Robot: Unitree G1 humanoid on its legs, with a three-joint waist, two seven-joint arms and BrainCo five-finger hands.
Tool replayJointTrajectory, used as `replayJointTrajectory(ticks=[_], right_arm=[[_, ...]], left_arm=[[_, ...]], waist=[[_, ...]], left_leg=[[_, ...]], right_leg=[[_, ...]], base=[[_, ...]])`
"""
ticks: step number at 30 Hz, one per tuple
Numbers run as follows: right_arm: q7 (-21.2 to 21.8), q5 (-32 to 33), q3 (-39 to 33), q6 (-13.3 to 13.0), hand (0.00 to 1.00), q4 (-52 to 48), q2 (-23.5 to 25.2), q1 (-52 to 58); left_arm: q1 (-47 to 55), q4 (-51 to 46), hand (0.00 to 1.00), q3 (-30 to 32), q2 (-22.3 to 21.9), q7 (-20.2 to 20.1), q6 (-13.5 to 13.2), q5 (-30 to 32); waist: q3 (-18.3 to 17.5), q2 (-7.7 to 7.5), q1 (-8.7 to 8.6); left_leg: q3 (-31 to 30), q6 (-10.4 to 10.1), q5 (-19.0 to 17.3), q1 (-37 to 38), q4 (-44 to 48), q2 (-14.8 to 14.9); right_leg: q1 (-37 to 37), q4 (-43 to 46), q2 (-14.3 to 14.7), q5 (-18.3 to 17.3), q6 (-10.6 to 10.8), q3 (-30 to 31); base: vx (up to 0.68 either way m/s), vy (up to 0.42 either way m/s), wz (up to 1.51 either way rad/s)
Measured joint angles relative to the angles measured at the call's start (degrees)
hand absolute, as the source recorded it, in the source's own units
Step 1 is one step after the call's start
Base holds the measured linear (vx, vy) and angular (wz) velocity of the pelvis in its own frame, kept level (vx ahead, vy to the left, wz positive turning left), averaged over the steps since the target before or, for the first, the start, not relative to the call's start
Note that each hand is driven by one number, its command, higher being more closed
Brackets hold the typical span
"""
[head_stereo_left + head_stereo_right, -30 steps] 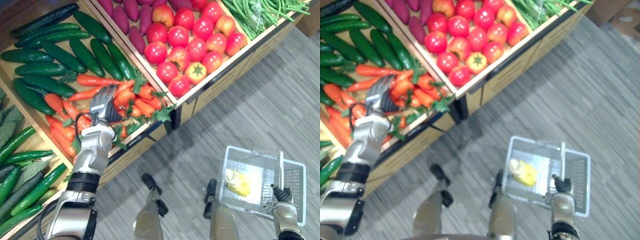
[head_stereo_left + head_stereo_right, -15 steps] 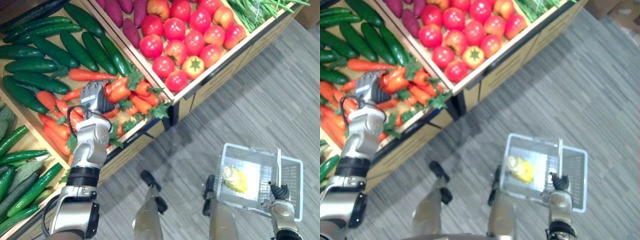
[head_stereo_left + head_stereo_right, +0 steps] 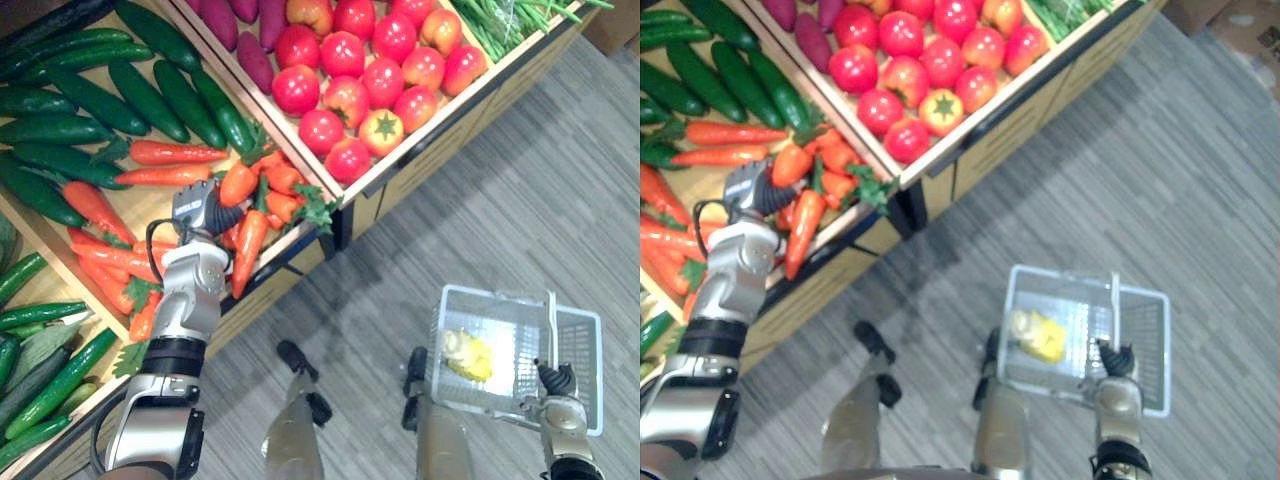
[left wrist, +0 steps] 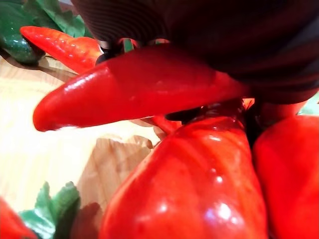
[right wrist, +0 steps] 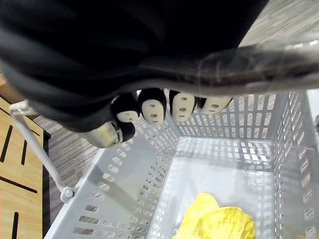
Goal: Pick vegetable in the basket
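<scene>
A carrot (image 3: 250, 240) is gripped by the left hand (image 3: 215, 212) at the left of the scene. It is held near its green top and still lies in the box. In the left wrist view the carrot is seen pressed close under the hand's dark cover.

More carrots (image 3: 160, 152) are laid in the same box, to the left of the hand and just beside it. Dark green cucumbers (image 3: 160, 95) are laid at the far left. In the next box to the right, red tomatoes (image 3: 345, 95) are piled up. Purple roots (image 3: 255, 62) are laid along their left side, and green beans (image 3: 500, 18) are seen at the far right.

A white basket (image 3: 585, 360) is held up by the right hand (image 3: 555, 382) at the near right. It is held over the grey floor (image 3: 500, 200), well apart from the carrot. Its handle (image 3: 553, 325) is gripped by the right hand, with the fingers (image 5: 152, 107) curled round it. A yellow thing (image 3: 472, 358) is lying at the bottom of the basket. The carrot is not in the basket yet.
</scene>
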Motion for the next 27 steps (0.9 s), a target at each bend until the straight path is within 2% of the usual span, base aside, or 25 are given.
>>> replayJointTrajectory(ticks=[12, 19, 23, 27], right_arm=[[0.1, -0.01, 0.04, 0.03, 1.0, 0.13, 0.72, 1.78], [0.9, -0.1, 0.04, 0.04, 1.0, 1.3, 1.3, 2.17], [1.48, -0.14, 0.03, 0.09, 1.0, 2.53, 2.24, 3.01], [1.77, -0.15, 0.03, 0.08, 1.0, 3.92, 2.68, 3.88]], left_arm=[[0.2, 0.87, 1.0, -0.05, -0.37, -0.01, 0.07, -0.02], [-0.71, -4.02, 1.0, 2.35, -0.12, 1.93, 0.43, -0.16], [-1.29, -4.79, 1.0, 2.45, 2.46, 3.06, 0.9, -0.16], [-1.27, -4.98, 1.0, 2.48, 3.13, 4.0, 0.89, -0.15]], waist=[[-0.15, -0.28, -0.2], [-0.65, -0.96, -0.13], [-3.03, -1.83, -0.17], [-5.2, -2.16, -0.07]], left_leg=[[-0.64, 0.02, 0.03, 2.22, -0.02, 0.27], [-1.62, -0.08, -0.05, 4.3, -0.03, 0.24], [-1.99, -0.08, -0.05, 4.66, -0.03, 0.23], [-2.5, 0.05, 0.06, 5.07, -0.03, 0.16]], right_leg=[[2.78, -0.24, 0.27, 0.22, -0.09, -0.52], [5.84, -0.79, 0.35, 0.2, -0.08, -1.42], [6.66, -1.08, 0.4, 0.19, -0.08, -1.77], [7.54, -1.26, 0.39, 0.19, -0.08, -2.29]], base=[[0.0, -0.004, 0.02], [0.0, -0.006, 0.06], [0.01, -0.004, 0.03], [0.02, -0.004, 0.06]])
